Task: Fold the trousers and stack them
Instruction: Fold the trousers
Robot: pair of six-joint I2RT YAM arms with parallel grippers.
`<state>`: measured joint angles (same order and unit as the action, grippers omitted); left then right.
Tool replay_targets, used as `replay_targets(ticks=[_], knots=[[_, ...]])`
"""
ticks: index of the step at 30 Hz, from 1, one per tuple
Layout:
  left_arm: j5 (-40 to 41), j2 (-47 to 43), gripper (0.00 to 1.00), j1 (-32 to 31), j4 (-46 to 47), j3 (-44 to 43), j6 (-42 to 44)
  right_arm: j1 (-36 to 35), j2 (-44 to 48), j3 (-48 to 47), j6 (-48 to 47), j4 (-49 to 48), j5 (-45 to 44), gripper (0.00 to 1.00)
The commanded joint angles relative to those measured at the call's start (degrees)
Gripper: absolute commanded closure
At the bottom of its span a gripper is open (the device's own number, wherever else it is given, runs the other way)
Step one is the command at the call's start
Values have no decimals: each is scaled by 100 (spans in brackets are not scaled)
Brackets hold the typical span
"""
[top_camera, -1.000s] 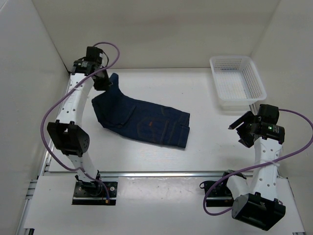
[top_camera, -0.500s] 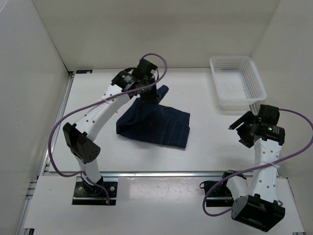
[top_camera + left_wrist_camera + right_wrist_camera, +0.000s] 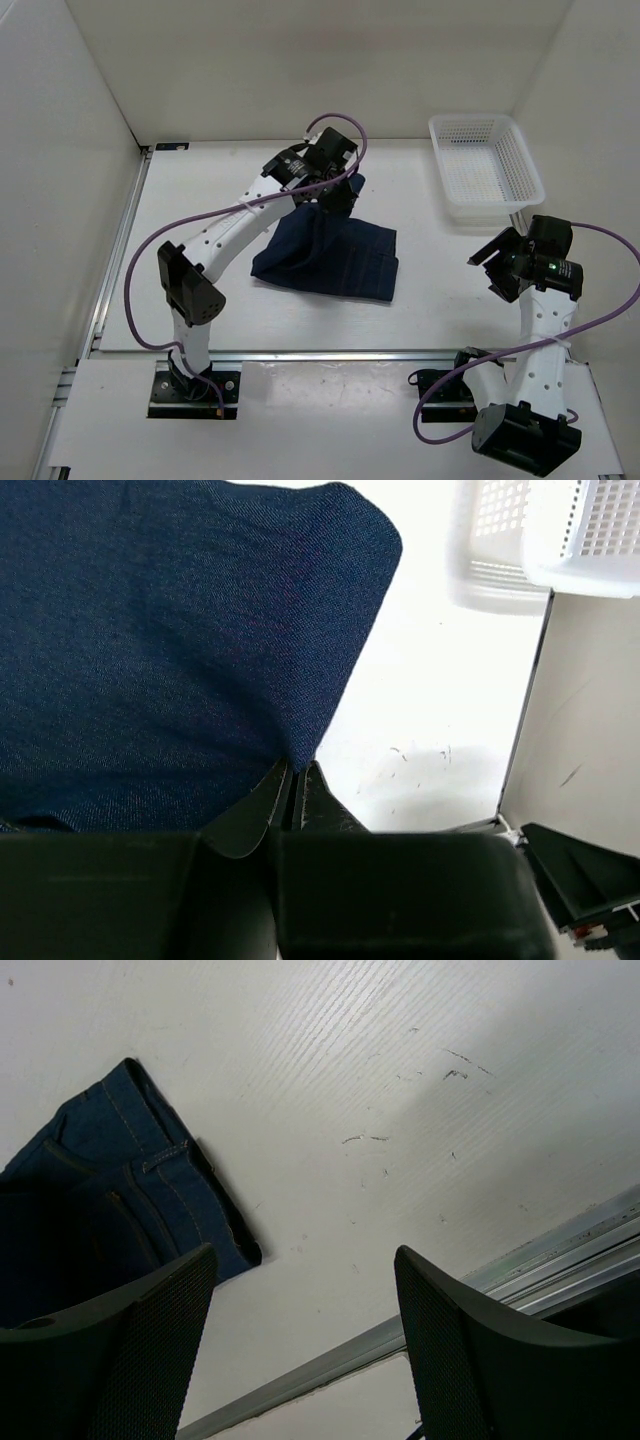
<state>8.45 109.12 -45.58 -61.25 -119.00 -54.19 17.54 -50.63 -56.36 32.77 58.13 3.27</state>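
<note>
While the trousers (image 3: 330,262) lie mid-frame on the bench (image 3: 450,300) in the top view, their raised edge is pinched by the left gripper (image 3: 340,195). Left wrist: edges should be aligned before release. Right wrist: the right gripper (image 3: 300,1290) is held wide, empty.

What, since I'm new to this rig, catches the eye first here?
The dark trousers lie part-folded in the middle of the table, one edge held up by the left claw, which is shut on the cloth. A white basket sits at the far right corner, and the right claw hangs open near it, holding nothing.
</note>
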Motion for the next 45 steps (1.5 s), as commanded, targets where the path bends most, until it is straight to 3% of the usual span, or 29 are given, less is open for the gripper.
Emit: replay_targets(ticks=[1,7,8,9,10,11,13,17,19,23,26,28,29,32,37,45], knots=[[298,-5,90,-143,263,-403,-302,-31,80,11,-96,-38,104,23],[177,390,90,-521,762,-405,-504,-31,80,11,-96,-38,51,23],[-138,539,81,-661,860,-640,-78,-31,80,63,-96,-38,51,23],[-464,984,65,-662,861,-851,126,-31,80,64,-96,-38,51,22],[-832,1188,42,-662,678,-1079,233,-31,80,64,-96,-38,51,22],[-836,1330,35,-549,85,-1482,330,-31,80,64,-96,-38,51,22],[-836,1253,35,-373,-62,-1565,523,-31,80,64,-96,-38,51,22],[-836,217,42,119,236,-705,954,-31,80,124,-245,-99,243,23],[-713,-135,53,321,237,-292,1121,-92,80,177,-420,-248,603,28],[-582,-680,76,567,237,323,1359,-539,-157,318,-526,-793,1649,48],[-397,-839,88,647,184,824,1508,-1241,-517,371,-378,-995,1826,47],[-109,-927,83,699,132,1245,1596,-1620,-780,319,-124,-1215,2019,33],[-11,-1050,79,700,62,1404,1596,-1979,-1051,318,-18,-1434,2107,20],[-10,-1322,70,814,61,1931,1596,-2743,-1675,3,430,-1646,1837,10],[165,-1639,68,866,61,2056,1596,-3581,-2591,-367,1247,-1831,1290,7],[166,-1692,68,867,61,2047,1543,-3758,-3268,-700,1951,-2165,1159,8]])
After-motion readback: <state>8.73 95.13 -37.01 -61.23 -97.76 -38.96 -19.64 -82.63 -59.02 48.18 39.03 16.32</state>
